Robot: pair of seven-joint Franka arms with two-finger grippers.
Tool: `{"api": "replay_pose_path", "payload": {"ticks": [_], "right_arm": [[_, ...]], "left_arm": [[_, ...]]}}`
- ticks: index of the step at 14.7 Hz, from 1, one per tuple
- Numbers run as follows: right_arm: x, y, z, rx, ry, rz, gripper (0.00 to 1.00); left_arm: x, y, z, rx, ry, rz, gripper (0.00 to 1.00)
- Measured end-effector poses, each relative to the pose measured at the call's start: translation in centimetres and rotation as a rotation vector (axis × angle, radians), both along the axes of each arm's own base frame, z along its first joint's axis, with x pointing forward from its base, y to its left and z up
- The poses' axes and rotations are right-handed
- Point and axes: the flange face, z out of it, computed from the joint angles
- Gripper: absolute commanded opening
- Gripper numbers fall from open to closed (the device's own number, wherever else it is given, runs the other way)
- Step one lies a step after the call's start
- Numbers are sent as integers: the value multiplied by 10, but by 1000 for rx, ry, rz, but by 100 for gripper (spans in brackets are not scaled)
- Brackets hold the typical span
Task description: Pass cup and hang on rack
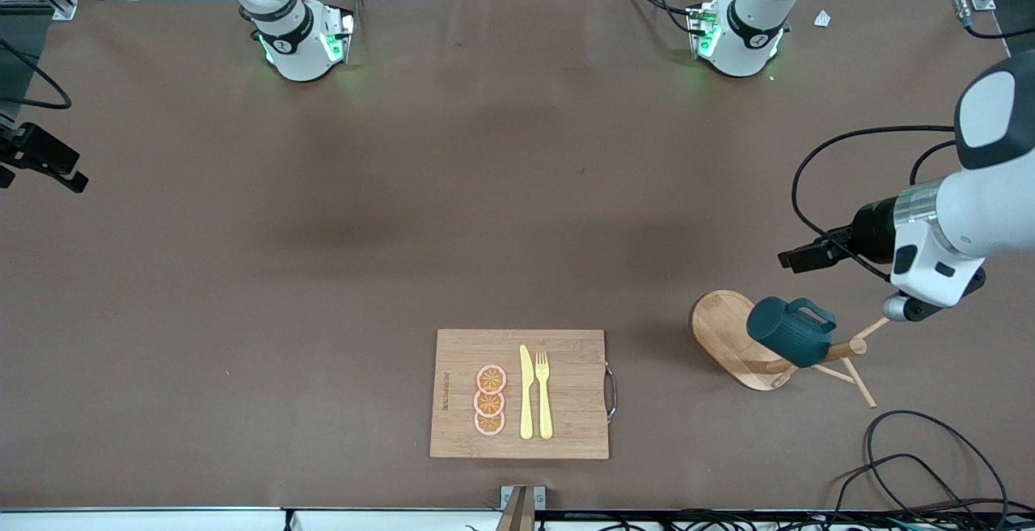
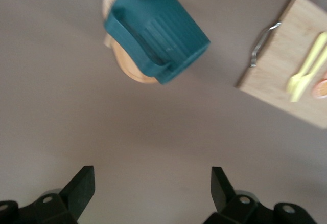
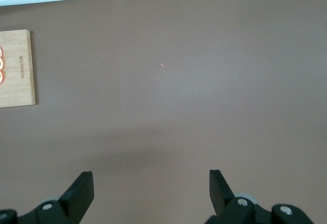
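Cup [image 1: 788, 332], a small dark teal-green ribbed mug with a loop handle, hangs on a peg of the light wooden mug-tree rack [image 1: 732, 337], whose oval base rests on the brown desk [image 1: 323, 272] toward the left arm's end. Left tool [image 2: 152, 193] is over the desk beside the rack, fingers [image 2: 79, 188] spread wide, holding nothing. Right tool [image 3: 150, 193] is over bare desk, fingers [image 3: 80, 189] likewise wide and empty. A rectangular bamboo cutting board [image 1: 520, 394] lies near the front camera, carrying three orange slices [image 1: 490, 400], a yellow knife [image 1: 526, 392] and a yellow fork [image 1: 543, 394].
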Motion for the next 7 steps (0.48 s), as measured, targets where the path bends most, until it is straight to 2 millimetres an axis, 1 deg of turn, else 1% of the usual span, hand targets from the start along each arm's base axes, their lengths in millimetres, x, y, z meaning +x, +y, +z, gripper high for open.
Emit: {"api": "replay_pose_path", "payload": {"ticks": [3,5,7], "right_arm": [[0,0,0,0,0,0,100],[0,0,0,0,0,0,100],[0,0,0,0,0,0,100]], "left_arm": [[-12,8,36,115,-79,-181,100],[-23,13,57,141,-95,-252,100],[-34,12,76,156,-108,-304,100]]}}
